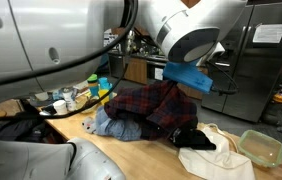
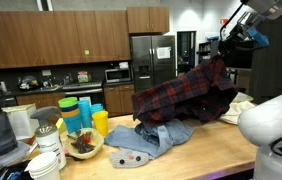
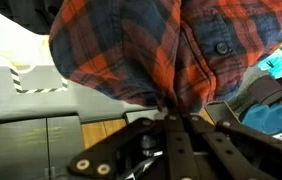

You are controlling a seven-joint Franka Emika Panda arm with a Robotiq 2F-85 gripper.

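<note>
Plaid flannel shirt in red and navy (image 3: 131, 50), one fold clamped between the closed fingers (image 3: 165, 137) of the gripper (image 3: 171, 116). The lift looks part done. In an exterior view the upper cloth hangs raised, while the lower folds rest on a crumpled blue denim garment (image 2: 141, 140) upon the wooden worktop (image 2: 206, 152). A steel refrigerator (image 2: 153, 60) stands beyond.

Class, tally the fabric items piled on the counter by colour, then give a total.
Red plaid shirt: 1
Blue denim: 1
Black cloth: 1
Cream cloth: 1
Grey cloth: 1
Total: 5
</note>
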